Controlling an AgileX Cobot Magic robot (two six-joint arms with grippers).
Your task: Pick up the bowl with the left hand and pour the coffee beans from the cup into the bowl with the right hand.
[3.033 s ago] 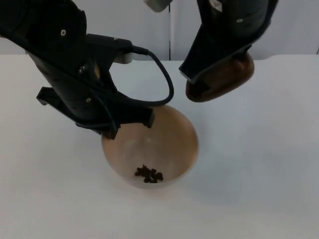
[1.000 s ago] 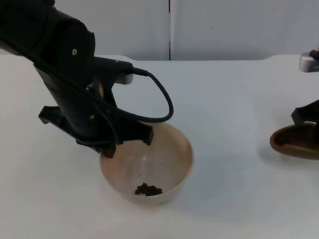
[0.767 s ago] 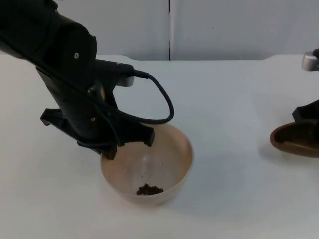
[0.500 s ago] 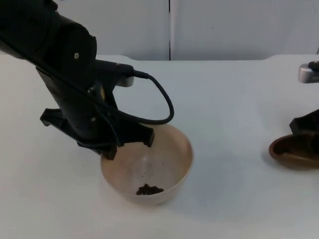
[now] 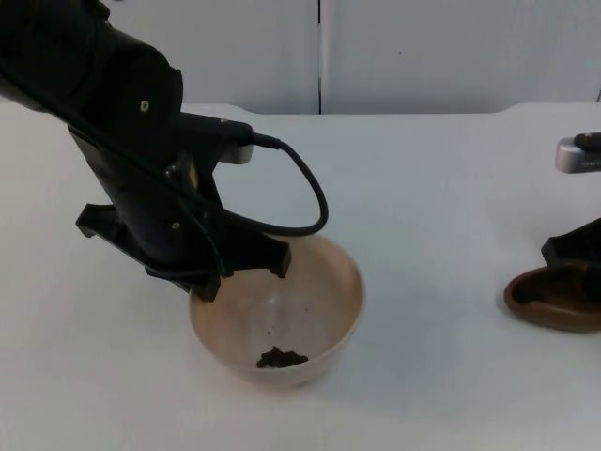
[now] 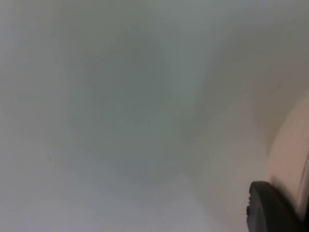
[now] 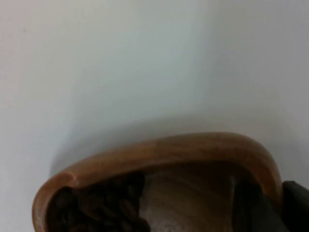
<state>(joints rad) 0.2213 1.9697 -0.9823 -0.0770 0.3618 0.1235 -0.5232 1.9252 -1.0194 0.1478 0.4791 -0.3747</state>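
I see a white table [image 5: 441, 188] that runs back to a grey wall [image 5: 423, 47]. My left arm [image 5: 113, 122], black and bulky, reaches in over the back left part of the table.

Below it is a tan bowl [image 5: 324, 310], round and deep, at the front centre of the table. I cannot tell whether it rests on the table or hangs just above it. The left gripper [image 5: 239, 268] sits at the bowl's back left rim and is clamped on that rim. In the left wrist view, one black fingertip [image 6: 270, 208] lies against the bowl's pale wall [image 6: 289, 154], with bare table beyond it.

A small heap of dark coffee beans [image 5: 281, 358] lies at the bottom of the bowl, toward its front.

Well apart from the bowl, at the far right edge of the table, is a brown wooden cup [image 5: 549, 301], low and oval. It is upright, and it sits on the table or just above it. The right gripper [image 5: 575, 258] is over the cup's back rim and holds it. In the right wrist view, one black finger [image 7: 256, 210] is inside the cup [image 7: 193, 154] and the other is outside its wall, pinching the rim. Some coffee beans [image 7: 101, 205] lie in the cup's narrow end.
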